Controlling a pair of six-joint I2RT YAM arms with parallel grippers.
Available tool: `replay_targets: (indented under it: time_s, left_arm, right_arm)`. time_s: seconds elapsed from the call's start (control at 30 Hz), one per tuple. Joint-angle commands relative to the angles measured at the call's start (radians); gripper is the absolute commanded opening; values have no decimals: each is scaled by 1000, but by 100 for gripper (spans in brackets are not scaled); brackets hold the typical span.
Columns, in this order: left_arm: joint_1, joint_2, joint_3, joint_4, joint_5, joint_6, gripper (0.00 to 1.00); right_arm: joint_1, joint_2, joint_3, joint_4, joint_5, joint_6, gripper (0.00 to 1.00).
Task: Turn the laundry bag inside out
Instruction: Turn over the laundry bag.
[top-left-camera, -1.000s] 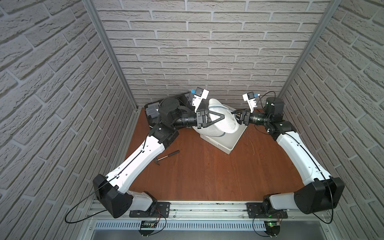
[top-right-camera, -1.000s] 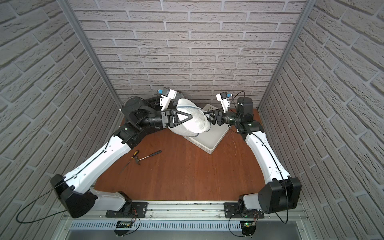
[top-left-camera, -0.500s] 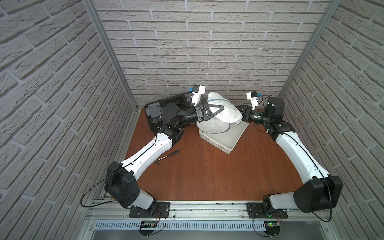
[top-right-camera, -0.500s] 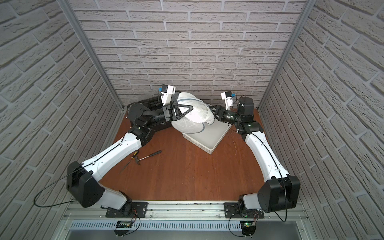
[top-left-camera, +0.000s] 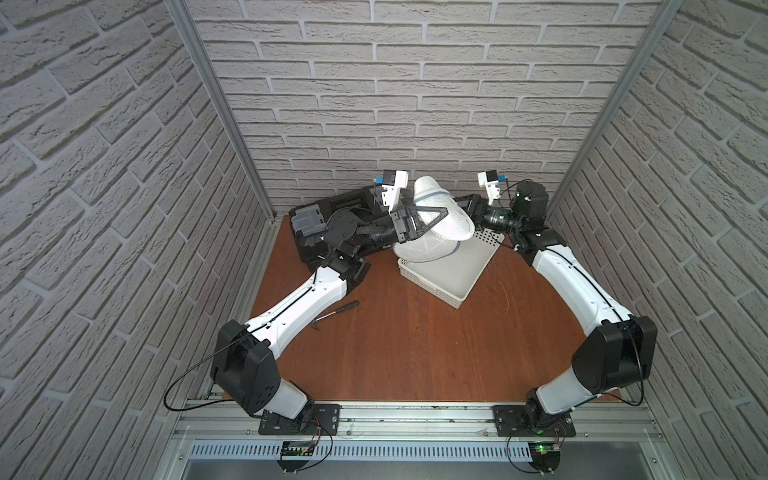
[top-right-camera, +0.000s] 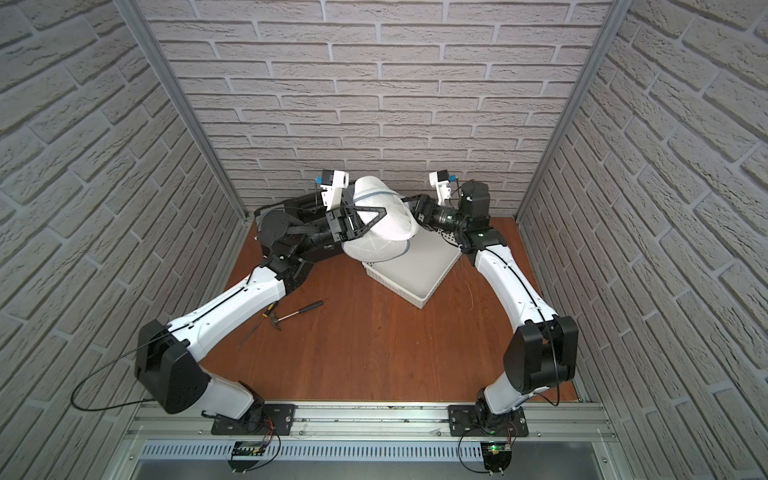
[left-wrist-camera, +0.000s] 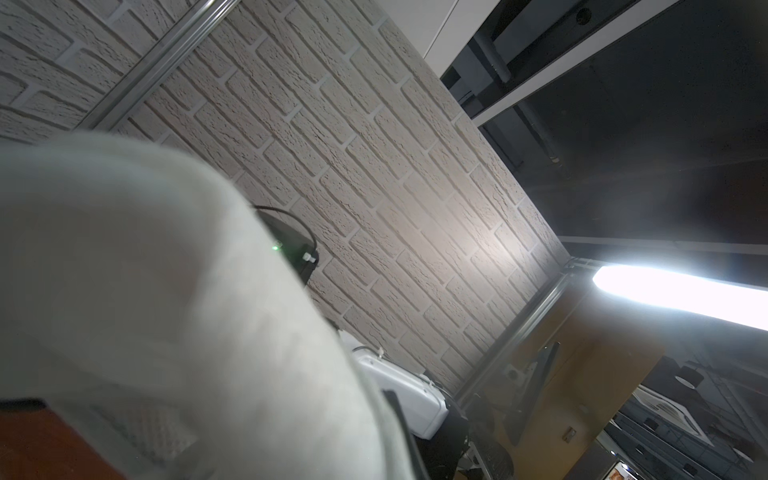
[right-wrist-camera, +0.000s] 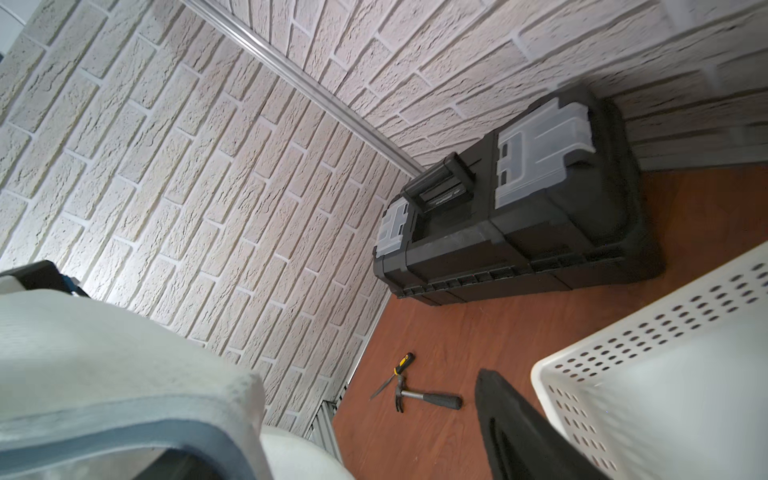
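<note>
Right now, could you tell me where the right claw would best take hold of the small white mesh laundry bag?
Probably its grey piping rim, coming in sideways from the right arm's side. The shut left claw holds the small white mesh laundry bag aloft over the white perforated plastic basket, so that firmer-looking edge faces the open right claw.

Wood table (top-left-camera: 415, 353): black toolbox (right-wrist-camera: 519, 216) at back-left corner, white basket (top-left-camera: 453, 270) mid-back, set diagonal; hammer (right-wrist-camera: 432, 397) w/ screwdriver (right-wrist-camera: 390, 376) across its head, near left edge.
</note>
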Motion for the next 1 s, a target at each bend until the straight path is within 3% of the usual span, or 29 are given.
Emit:
replay_targets:
  time_s: [0.0,0.07,0.17,0.43,0.87,0.97]
  left_arm:
    - [30,-117,-4,-254,-99,244,0]
    - [62,-120,-19,-356,-155,257,0]
    - [107,-100,-66,-313,-189,162,0]
    - [117,-45,-67,-162,-149,61,0]
    - [88,-28,-18,-104,-41,47,0]
    - [82,-8,-8,-42,-3,9,0]
  right_arm:
    - [-85,-103,13,-33,-9,-31,85]
    - [-105,-141,15,-111,-29,-82,85]
    - [-107,-186,-9,-218,-38,-143,85]
    - [-104,-265,-136,-91,-23,-41,84]
    - [24,-91,101,-145,-35,-14,75]
    - [39,-55,157,-250,-44,-78,72]
